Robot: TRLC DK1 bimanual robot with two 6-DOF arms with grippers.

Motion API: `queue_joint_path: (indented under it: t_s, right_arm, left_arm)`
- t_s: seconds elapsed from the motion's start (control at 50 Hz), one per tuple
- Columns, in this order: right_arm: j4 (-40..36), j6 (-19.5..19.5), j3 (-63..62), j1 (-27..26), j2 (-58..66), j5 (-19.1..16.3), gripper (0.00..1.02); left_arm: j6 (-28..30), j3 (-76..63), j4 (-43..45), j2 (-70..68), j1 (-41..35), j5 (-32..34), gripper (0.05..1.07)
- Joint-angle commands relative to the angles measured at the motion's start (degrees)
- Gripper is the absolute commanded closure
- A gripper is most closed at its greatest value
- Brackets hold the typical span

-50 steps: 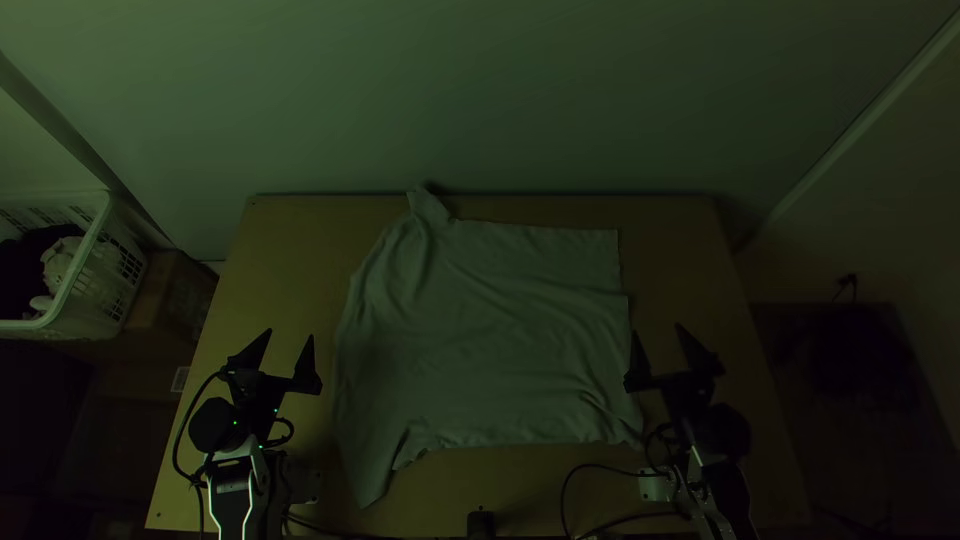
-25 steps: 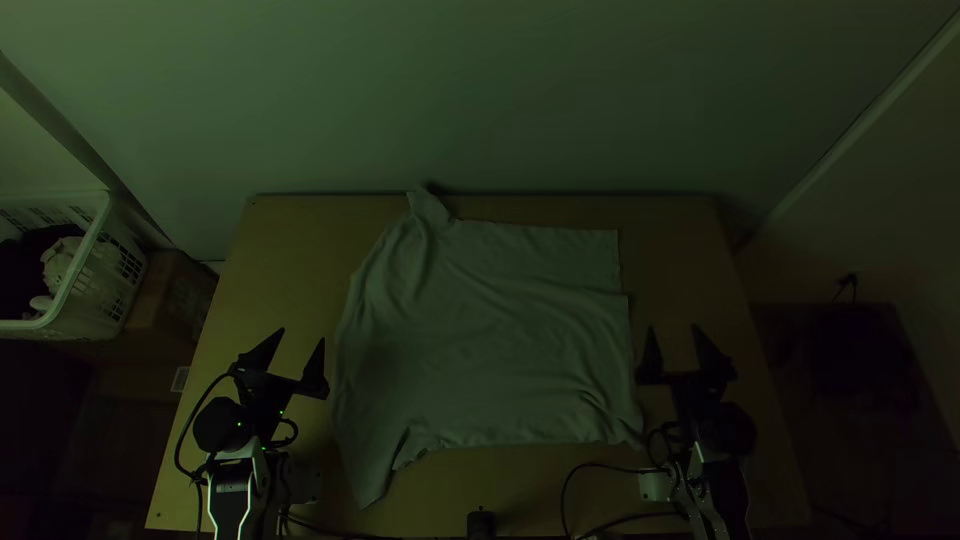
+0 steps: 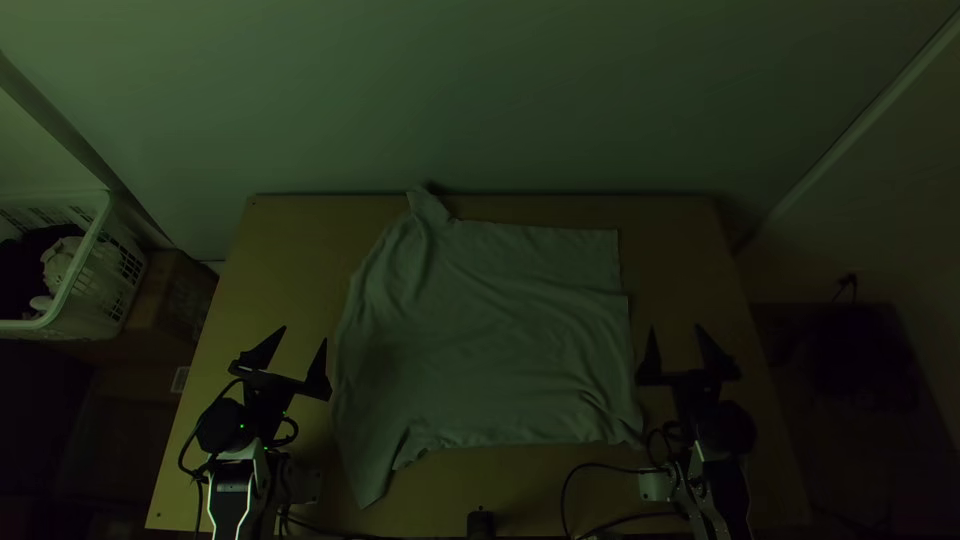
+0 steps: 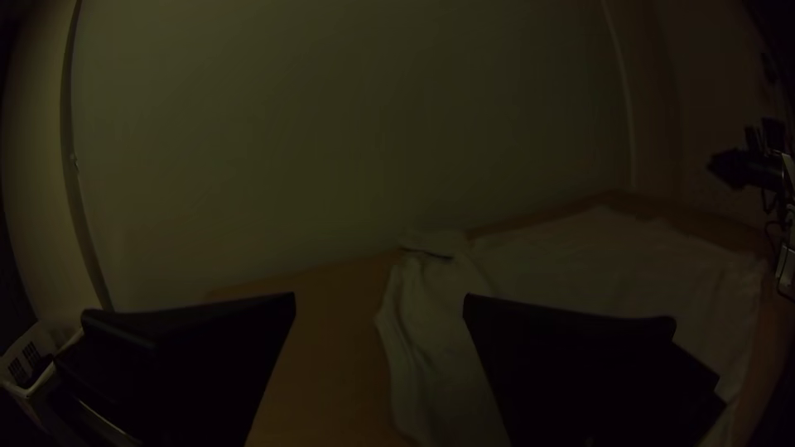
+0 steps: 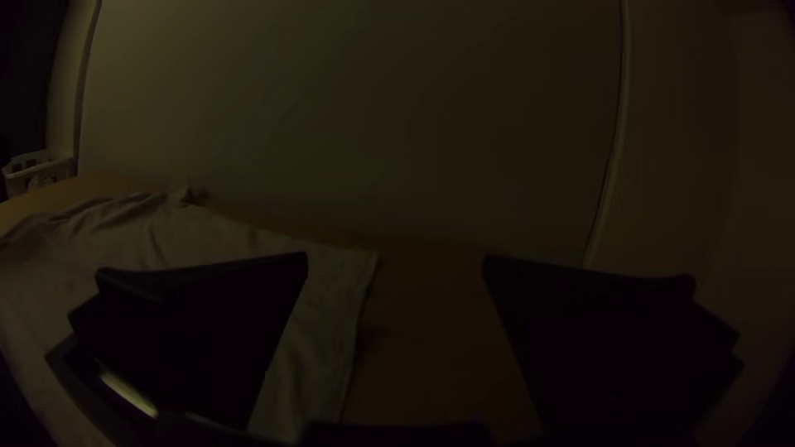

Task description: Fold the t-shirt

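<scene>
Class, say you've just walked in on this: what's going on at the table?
A robot is set to fold a shirt, but neither arm is handling it at this moment. The shirt lies spread on the table, a little wrinkled and not yet folded. In the top view, the left pincer is open beside the shirt's left side, and the right pincer is open beside its right side. A basket with cloth in it stands off to the left.
</scene>
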Motion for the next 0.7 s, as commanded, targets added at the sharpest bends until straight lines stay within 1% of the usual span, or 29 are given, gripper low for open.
queue_joint_path:
  t_s: [0.0, 0.06, 0.16, 0.22, 0.26, 0.36, 0.44, 0.5, 0.56, 0.68]
  right_arm:
    - [-1.7, -1.0, 1.8, 0.5, 3.5, 1.4, 0.07]
    - [-2.4, -0.8, 3.9, 0.6, 6.2, 1.6, 0.07]
    - [-4.2, -0.6, 10.2, 0.7, 13.0, 1.7, 0.07]
    - [-6.7, 0.8, 15.0, 1.5, 18.0, 1.7, 0.07]
    - [-8.0, 1.1, 17.7, 2.3, 20.9, 1.7, 0.07]
    - [-11.7, 2.0, 24.3, 3.8, 24.6, 1.7, 0.07]
    - [-17.3, 4.7, 32.0, 5.8, 28.8, 1.7, 0.07]
    - [-21.8, 7.2, 37.9, 7.7, 32.8, 1.7, 0.07]
    - [-25.0, 8.8, 42.8, 8.6, 36.7, 1.7, 0.07]
    - [-30.3, 9.8, 51.9, 8.9, 45.1, 1.6, 0.07]
  left_arm:
    - [3.1, -0.6, 0.7, 1.1, -0.1, -0.7, 0.1]
    - [3.4, 2.1, 1.3, 6.2, -0.1, -0.6, 0.1]
    - [3.7, 8.2, 2.7, 18.8, -0.1, -0.6, 0.1]
    - [4.4, 12.4, 2.6, 23.9, -0.1, -0.6, 0.1]
    - [4.4, 15.9, 1.5, 27.0, -0.2, -0.6, 0.1]
    - [3.3, 27.9, -5.9, 37.1, -1.4, -0.5, 0.1]
    - [3.4, 37.0, -12.8, 44.3, -2.7, -0.5, 0.1]
    - [3.7, 42.0, -15.3, 47.8, -3.2, -0.5, 0.1]
    - [3.7, 46.7, -18.0, 51.2, -4.1, -0.6, 0.1]
    - [3.2, 56.9, -24.7, 58.8, -5.4, -0.5, 0.1]
